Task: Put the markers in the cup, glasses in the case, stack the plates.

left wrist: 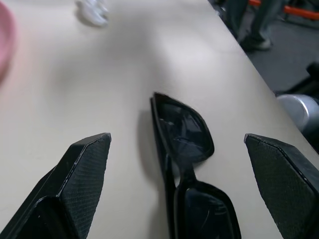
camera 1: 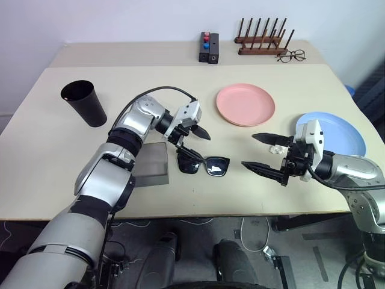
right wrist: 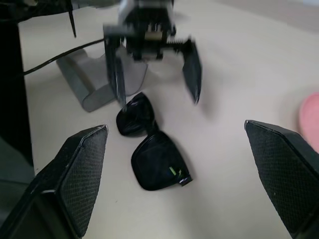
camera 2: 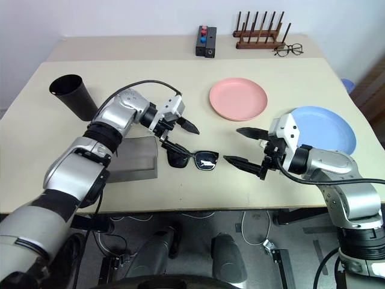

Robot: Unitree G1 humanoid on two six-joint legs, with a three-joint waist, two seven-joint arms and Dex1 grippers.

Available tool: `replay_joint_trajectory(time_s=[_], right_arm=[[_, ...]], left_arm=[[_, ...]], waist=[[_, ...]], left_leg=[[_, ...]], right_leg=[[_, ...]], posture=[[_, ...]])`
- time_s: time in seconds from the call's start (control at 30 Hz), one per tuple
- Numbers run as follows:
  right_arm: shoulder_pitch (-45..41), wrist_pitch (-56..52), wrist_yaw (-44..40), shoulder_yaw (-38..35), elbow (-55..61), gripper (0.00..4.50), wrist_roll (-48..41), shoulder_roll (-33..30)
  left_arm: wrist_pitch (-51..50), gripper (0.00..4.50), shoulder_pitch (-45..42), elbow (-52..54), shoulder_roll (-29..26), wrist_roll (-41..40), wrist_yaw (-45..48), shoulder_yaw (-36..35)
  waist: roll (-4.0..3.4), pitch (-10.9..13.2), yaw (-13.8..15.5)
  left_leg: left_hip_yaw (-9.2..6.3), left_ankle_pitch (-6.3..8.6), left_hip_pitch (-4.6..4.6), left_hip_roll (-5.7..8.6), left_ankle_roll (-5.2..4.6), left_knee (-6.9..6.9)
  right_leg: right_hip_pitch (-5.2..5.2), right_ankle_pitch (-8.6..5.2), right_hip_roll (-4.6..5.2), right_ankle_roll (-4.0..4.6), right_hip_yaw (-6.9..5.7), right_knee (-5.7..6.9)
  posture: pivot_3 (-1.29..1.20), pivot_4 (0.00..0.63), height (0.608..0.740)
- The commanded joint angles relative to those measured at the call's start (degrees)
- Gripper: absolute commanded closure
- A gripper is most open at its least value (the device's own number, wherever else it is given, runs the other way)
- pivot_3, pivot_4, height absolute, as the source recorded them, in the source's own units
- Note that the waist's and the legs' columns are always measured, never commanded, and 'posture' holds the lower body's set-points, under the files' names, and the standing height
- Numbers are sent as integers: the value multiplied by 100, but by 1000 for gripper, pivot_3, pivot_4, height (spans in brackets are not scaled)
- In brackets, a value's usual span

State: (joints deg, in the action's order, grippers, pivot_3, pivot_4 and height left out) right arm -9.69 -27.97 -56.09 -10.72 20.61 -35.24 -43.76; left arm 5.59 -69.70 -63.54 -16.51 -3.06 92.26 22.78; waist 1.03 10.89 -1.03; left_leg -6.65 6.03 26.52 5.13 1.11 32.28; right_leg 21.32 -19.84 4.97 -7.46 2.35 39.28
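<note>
The black-framed glasses (camera 1: 203, 164) lie folded on the beige table near its front edge. Just left of them rests the flat grey case (camera 1: 150, 164). My left gripper (camera 1: 196, 144) hovers open over the glasses' left end, one finger on each side in the left wrist view (left wrist: 177, 138). My right gripper (camera 1: 248, 150) stands open and empty to the right of the glasses, pointing at them. The black cup (camera 1: 84, 102) stands at the far left. A pink plate (camera 1: 245, 104) and a blue plate (camera 1: 337, 129) lie apart on the right. The markers are out of view.
A small black box with red and blue buttons (camera 1: 209, 48), a wooden peg rack (camera 1: 261, 39) and thin-rimmed spectacles (camera 1: 292, 56) sit on the farther table at the back. The table's front edge runs just below the glasses and case.
</note>
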Motion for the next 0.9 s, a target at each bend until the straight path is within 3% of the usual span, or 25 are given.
replay_joint_trajectory(time_s=[0.03, 0.33, 0.37, 0.4, 0.6, 0.67, 0.9], right_arm=[[92, 57, 166, -208, 256, 3, -107, 68], [195, 168, 370, -198, 323, 3, -76, 150], [198, 182, 376, -196, 314, 3, -76, 146], [199, 193, 382, -192, 305, 3, -74, 145], [188, 265, 400, -140, 230, 3, -5, 154], [166, 295, 390, -130, 171, 3, 28, 145], [13, 407, 391, -10, 2, 3, 121, 201]], left_arm=[[283, 38, -220, -260, 126, 66, 24, 42], [861, 38, -130, -714, 460, 681, -155, -55], [882, 549, -110, -737, 480, 737, -168, -60], [920, 782, -78, -757, 494, 800, -184, -49], [942, 3725, 23, -822, 553, 995, -223, -115], [876, 4479, 26, -815, 562, 1033, -153, -176], [302, 4493, -140, -746, 580, 884, 21, -332]], waist=[[1, 0, 8], [3, 1, 20], [3, 1, 20], [3, 1, 19], [0, -1, 17], [-9, -7, 50], [-11, -9, 29]], left_leg=[[0, 0, 1, 1, 0, 0], [-2, 1, 0, 3, -2, 6], [-2, 1, 0, 3, -2, 6], [-2, 1, 0, 3, -2, 7], [-3, 1, -1, 3, -2, 7], [-5, 2, -19, 4, -2, 9], [-62, 16, -27, 3, 12, 70]], right_leg=[[0, 0, 0, 0, 0, 0], [-5, 0, 0, -1, -3, 1], [-5, 0, 0, -2, -3, 0], [-6, 0, 0, -2, -3, 1], [-7, 0, -3, -2, -3, 1], [-33, -1, -2, -3, -9, -2], [-92, -3, 1, 3, -69, -11]], posture=[[0, 150, 740], [0, 150, 740], [0, 150, 740], [0, 150, 740], [0, 150, 740], [0, 150, 740], [0, 150, 740]])
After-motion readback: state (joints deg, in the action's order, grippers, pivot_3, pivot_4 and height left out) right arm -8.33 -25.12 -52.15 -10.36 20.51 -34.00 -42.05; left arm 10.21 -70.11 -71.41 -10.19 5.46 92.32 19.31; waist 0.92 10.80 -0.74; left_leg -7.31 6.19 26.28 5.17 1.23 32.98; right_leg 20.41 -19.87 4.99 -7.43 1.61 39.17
